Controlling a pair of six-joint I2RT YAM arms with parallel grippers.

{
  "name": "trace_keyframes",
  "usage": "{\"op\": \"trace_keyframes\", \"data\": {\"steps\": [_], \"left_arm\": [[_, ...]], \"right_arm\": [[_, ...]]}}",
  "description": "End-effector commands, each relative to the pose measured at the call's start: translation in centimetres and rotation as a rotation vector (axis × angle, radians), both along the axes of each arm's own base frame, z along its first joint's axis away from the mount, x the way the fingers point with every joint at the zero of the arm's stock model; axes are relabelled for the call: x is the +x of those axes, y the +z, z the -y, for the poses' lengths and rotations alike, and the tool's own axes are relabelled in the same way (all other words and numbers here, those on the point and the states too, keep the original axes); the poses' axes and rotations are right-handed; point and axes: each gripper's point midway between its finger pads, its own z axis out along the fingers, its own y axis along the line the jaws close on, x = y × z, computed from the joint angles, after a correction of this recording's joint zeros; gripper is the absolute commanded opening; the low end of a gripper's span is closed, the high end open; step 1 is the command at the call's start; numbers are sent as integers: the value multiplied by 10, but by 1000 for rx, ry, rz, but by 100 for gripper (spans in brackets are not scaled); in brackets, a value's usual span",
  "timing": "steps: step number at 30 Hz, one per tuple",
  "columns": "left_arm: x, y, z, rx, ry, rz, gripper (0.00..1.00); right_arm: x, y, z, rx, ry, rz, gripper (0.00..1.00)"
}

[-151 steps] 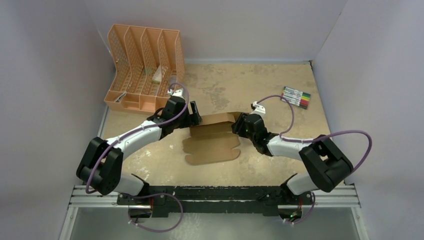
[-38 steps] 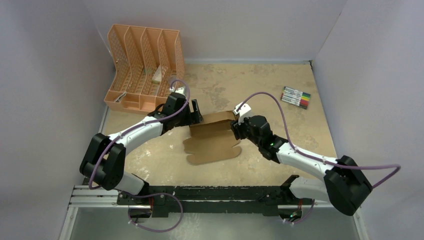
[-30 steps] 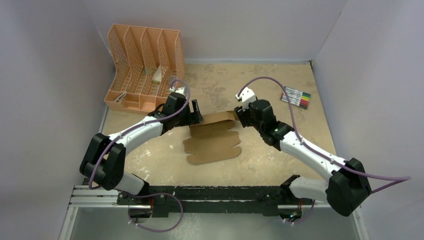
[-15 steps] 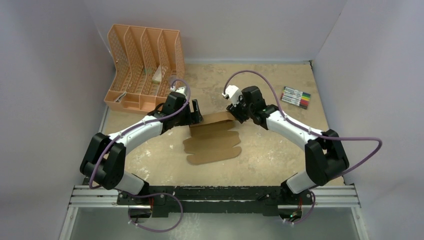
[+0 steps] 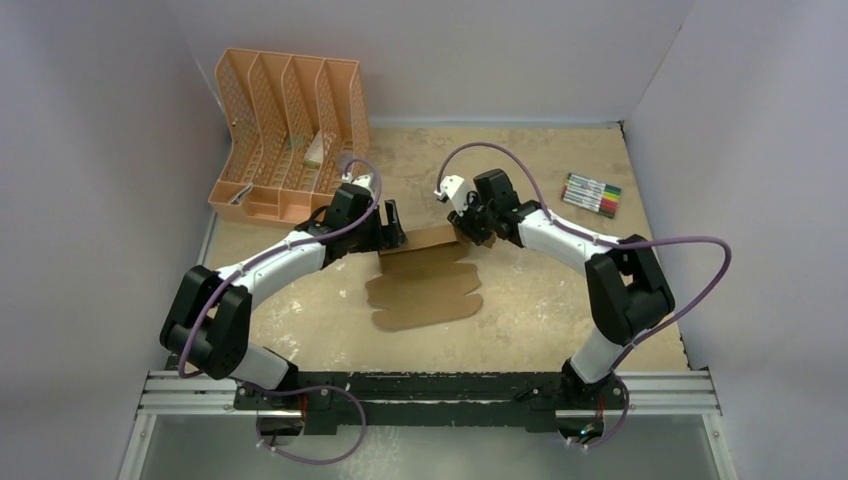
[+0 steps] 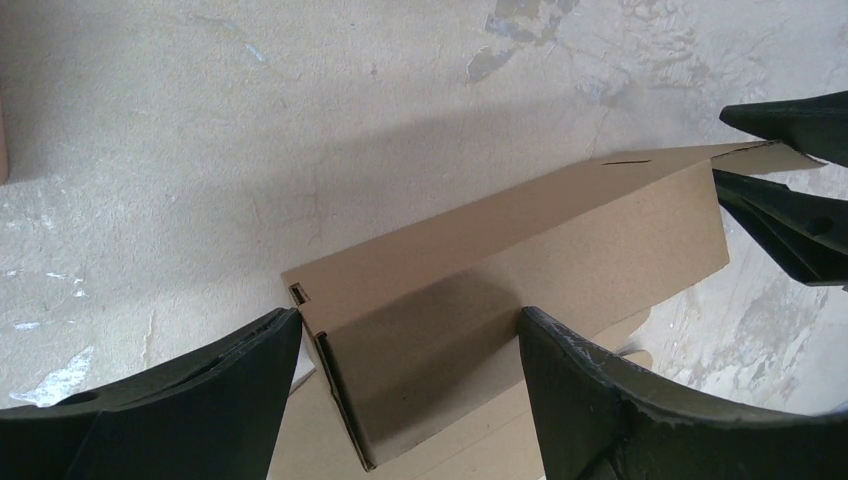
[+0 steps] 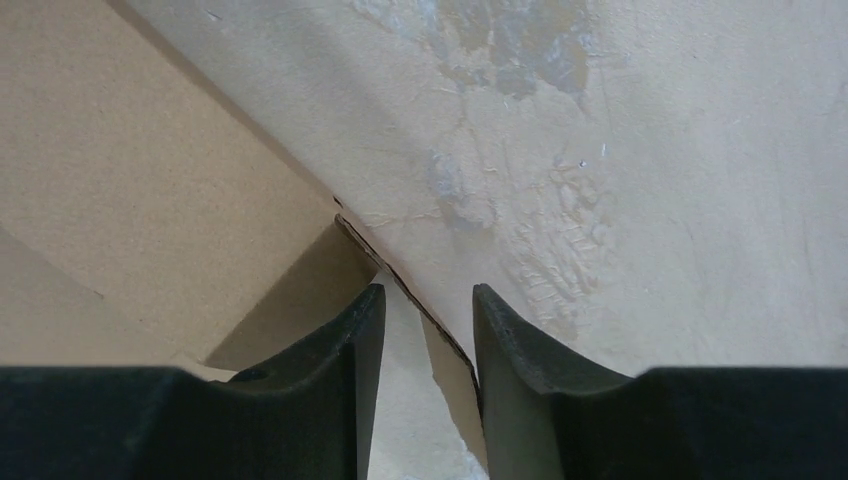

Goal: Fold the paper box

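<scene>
Mid-fold at the centre of the table: the paper box lies with its far panel raised into a wall while its scalloped near flaps lie flat. The left gripper stands astride the wall's left end, jaws spread wide; whether they press the cardboard cannot be told. The right gripper brackets the thin flap at the right end, jaws narrowly parted and not clamped. The step looks like tucking in the end flaps, so next the right jaws likely need to pinch that flap and turn it inward. Only the overhead view shows the flat flaps whole; only the left wrist view shows the wall's slot.
</scene>
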Motion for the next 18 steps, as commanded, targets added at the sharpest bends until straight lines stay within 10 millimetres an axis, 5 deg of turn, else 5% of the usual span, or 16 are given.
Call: {"op": "trace_keyframes", "data": {"steps": [1, 18], "left_arm": [[7, 13, 6, -26, -21, 22, 79], [5, 23, 30, -190, -22, -2, 78]], "right_arm": [[0, 21, -17, 97, 13, -16, 37], [-16, 38, -46, 391, -319, -198, 20]]}}
